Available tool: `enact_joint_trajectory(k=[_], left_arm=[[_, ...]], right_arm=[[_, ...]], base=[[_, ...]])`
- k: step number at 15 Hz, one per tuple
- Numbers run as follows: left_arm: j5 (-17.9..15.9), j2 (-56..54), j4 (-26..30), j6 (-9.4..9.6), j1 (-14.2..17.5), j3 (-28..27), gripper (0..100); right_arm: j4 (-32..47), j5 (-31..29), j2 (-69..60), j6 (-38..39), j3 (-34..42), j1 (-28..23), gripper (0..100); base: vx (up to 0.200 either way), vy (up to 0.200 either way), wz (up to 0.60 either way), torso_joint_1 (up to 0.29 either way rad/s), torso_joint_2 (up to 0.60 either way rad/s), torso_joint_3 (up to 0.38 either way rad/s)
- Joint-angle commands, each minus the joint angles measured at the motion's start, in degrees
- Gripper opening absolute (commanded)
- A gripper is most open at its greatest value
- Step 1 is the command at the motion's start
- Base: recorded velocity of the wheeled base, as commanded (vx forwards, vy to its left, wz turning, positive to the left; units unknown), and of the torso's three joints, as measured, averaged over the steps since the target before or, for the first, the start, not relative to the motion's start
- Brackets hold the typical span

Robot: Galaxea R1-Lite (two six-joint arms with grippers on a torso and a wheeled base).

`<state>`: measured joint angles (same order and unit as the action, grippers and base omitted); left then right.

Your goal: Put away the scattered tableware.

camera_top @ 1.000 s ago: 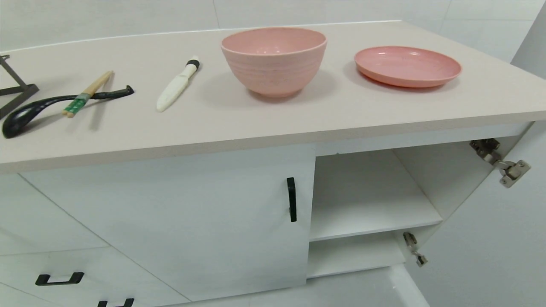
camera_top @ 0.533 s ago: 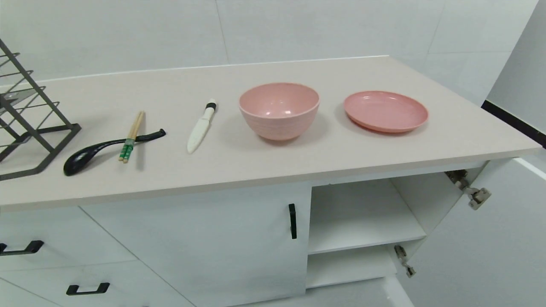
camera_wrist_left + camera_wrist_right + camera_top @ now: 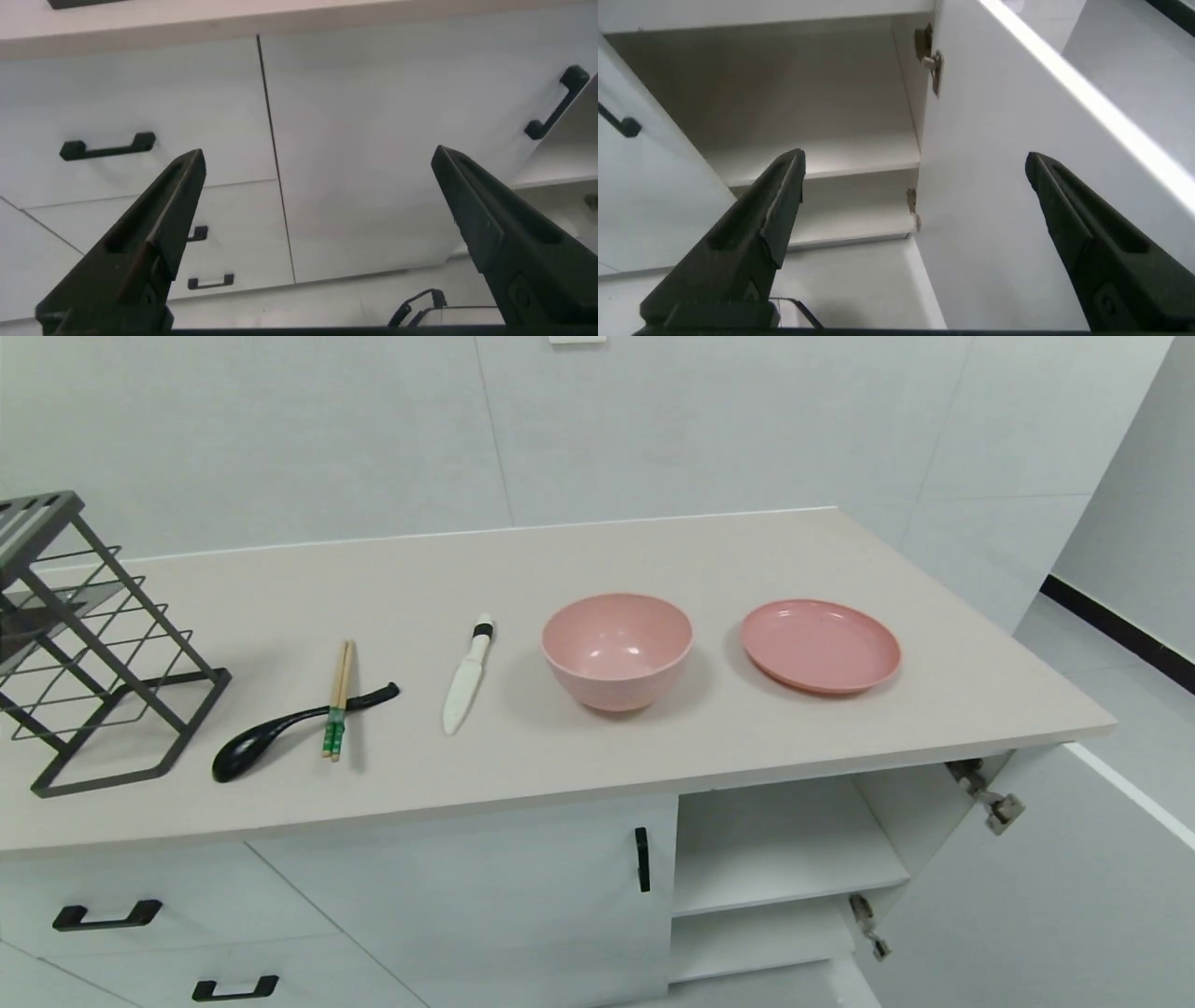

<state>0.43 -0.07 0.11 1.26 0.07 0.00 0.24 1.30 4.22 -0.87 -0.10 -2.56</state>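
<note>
On the beige countertop (image 3: 597, 560) lie, from left to right, a black spoon (image 3: 289, 733) with a pair of chopsticks (image 3: 337, 700) across its handle, a white knife (image 3: 468, 673), a pink bowl (image 3: 617, 651) and a pink plate (image 3: 821, 645). My left gripper (image 3: 318, 201) is open, held low in front of the white drawer fronts (image 3: 168, 149) with nothing between its fingers. My right gripper (image 3: 910, 196) is open too, facing the open cabinet's shelf (image 3: 822, 159).
A dark wire rack (image 3: 84, 635) stands at the counter's left end. Below the counter are drawers with black handles (image 3: 107, 917), a closed door with a black handle (image 3: 642, 859), and an open compartment with a shelf (image 3: 784, 859); its door (image 3: 1055, 896) swings out to the right.
The head camera has risen, so the counter items look smaller and the rack has come into sight. The tableware itself has not shifted.
</note>
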Motion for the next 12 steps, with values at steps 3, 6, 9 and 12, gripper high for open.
enact_joint_trajectory(k=[3,6,9,12], left_arm=[[0.0,0.1,0.1,-0.03,0.0,0.0,100],[0.1,0.1,0.1,-0.03,0.0,0.0,100],[0.1,0.1,0.1,-0.03,0.0,0.0,100],[0.1,0.1,0.0,-0.03,0.0,0.0,100]], right_arm=[[0.0,0.0,0.1,0.0,0.0,0.0,100],[0.0,0.0,0.1,0.0,0.0,0.0,100],[0.0,0.0,0.1,0.0,0.0,0.0,100],[-0.1,0.0,0.1,0.0,0.0,0.0,100]], base=[[0.000,0.000,0.00,0.299,-0.51,-0.245],[0.000,0.000,0.00,0.279,-0.52,-0.251],[0.000,0.000,0.00,0.279,-0.55,-0.261],[0.000,0.000,0.00,0.294,-0.57,-0.271]])
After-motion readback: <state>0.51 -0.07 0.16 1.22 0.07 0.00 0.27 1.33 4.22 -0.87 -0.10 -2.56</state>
